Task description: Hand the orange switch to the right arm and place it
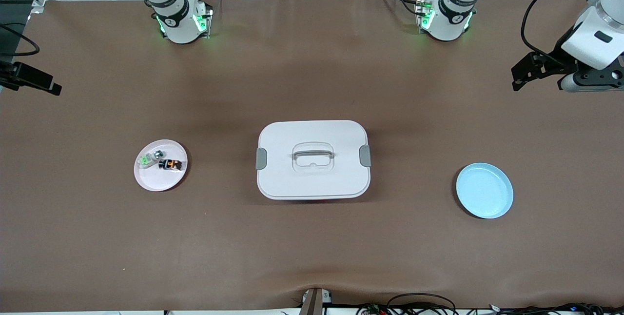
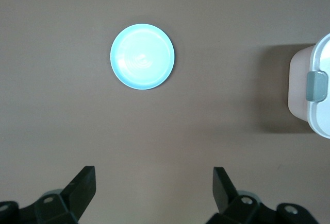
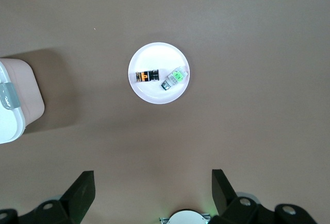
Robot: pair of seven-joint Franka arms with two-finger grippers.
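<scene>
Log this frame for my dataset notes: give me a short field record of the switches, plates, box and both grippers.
orange switch: on the pink plate, beside the green switch
blue plate: bare, toward the left arm's end
lidded box: shut, between the plates
left gripper: jaws open, high over the table near the blue plate
right gripper: jaws open, high over the table near the pink plate

open left claw [image 2: 154, 190] above blue plate [image 2: 142, 56], beside box [image 2: 315, 92].
</scene>
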